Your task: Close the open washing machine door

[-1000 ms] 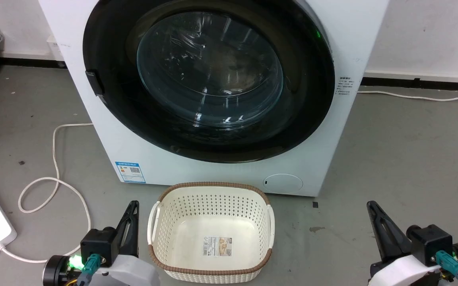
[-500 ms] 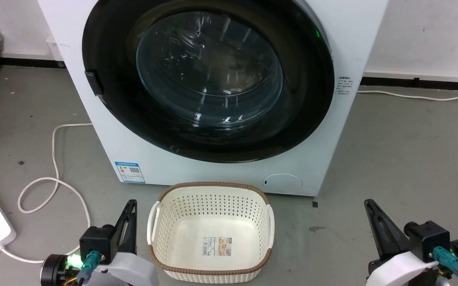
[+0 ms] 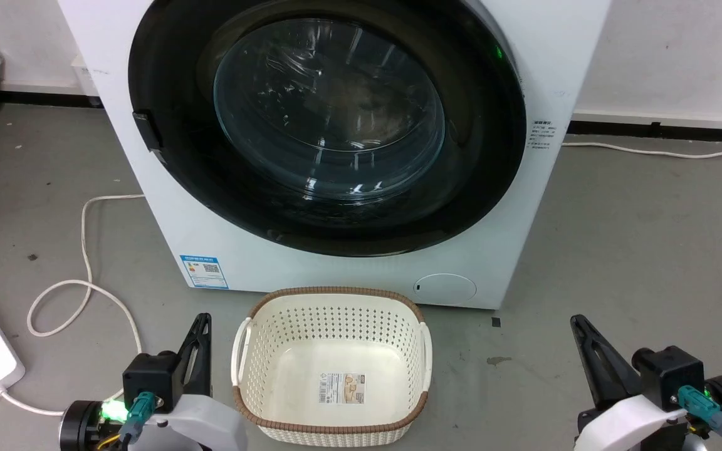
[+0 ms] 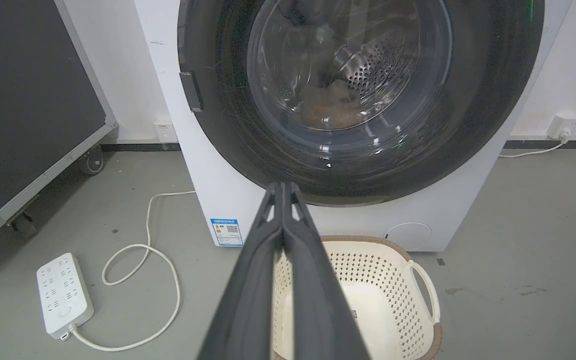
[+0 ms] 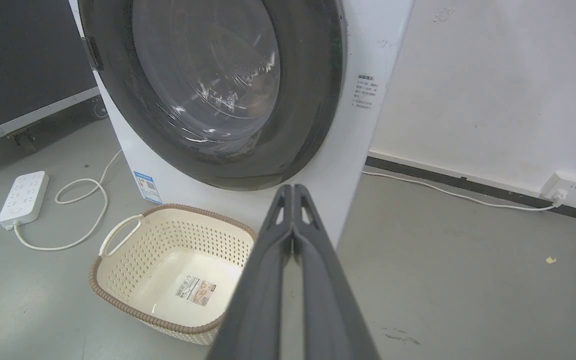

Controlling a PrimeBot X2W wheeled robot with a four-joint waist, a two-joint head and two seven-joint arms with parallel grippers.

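— Two sets of fingers lie low in the head view, left fingers [image 3: 201, 338] and right fingers [image 3: 593, 357], each pair pressed together and empty.
— And the large round black-rimmed glass washing machine door [image 3: 329, 125]?
— Flush against the white front-loading washing machine [image 3: 148, 207], apparently shut already.
— Left wrist view: a small dark block [image 4: 191, 91] on its rim.
— Probably heavy and rigid, swinging on a hinge. The glass looks slick.
— Right wrist view: press the broad dark rim, not the bowl.

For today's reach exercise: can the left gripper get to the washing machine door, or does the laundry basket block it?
Probably yes: the left gripper sits beside the laundry basket, not behind it, with only floor between it and the washing machine door.
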